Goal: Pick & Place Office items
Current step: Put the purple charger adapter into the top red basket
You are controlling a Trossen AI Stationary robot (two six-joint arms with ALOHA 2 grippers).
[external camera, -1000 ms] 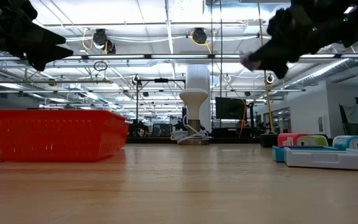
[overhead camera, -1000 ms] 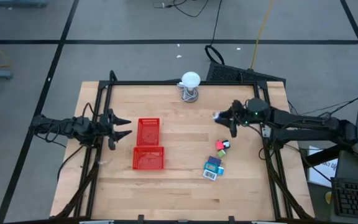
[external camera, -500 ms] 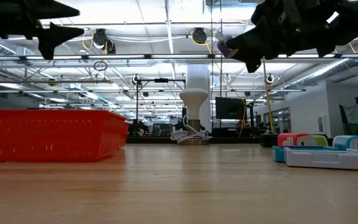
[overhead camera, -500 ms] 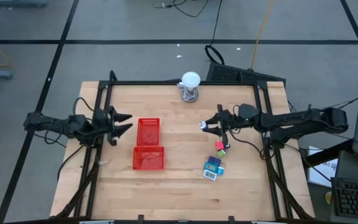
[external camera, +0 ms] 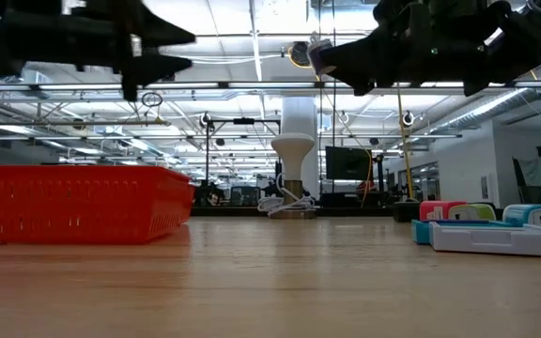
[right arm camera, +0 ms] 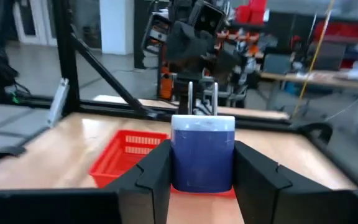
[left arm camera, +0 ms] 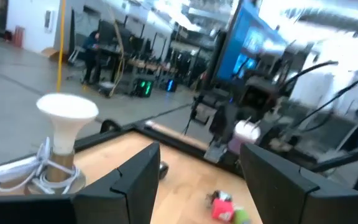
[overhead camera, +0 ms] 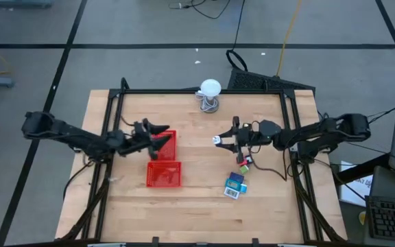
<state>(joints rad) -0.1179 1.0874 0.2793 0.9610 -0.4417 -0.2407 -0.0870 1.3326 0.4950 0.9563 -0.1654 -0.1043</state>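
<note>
My right gripper (overhead camera: 221, 140) hangs high over the table's middle, shut on a small purple piece with a white end (right arm camera: 202, 152), also seen in the low view (external camera: 319, 52). My left gripper (overhead camera: 158, 130) stands open over the far red mesh tray (overhead camera: 164, 145) with nothing between its fingers (left arm camera: 135, 177). More small colourful pieces (overhead camera: 245, 161) and a teal-blue packet (overhead camera: 235, 185) lie on the table at the right. My right gripper pinches the purple piece's two sides (right arm camera: 178, 163) between its two fingers (right arm camera: 155, 169). The fingers lie about level and come from the table's right side. The piece is lifted well clear of the table, its white end (right arm camera: 202, 122) up.
A second red mesh tray (overhead camera: 164, 174) lies just nearer than the first. A white light bulb on a metal stand (overhead camera: 210, 95) stands at the table's far edge. Bare wood lies between the trays and the pieces.
My left gripper has swung toward the table's right, from the left edge to above the far red tray, staying open. My right gripper has carried the purple piece toward the table's left, to over the middle, rolling its wrist and rising a little.
</note>
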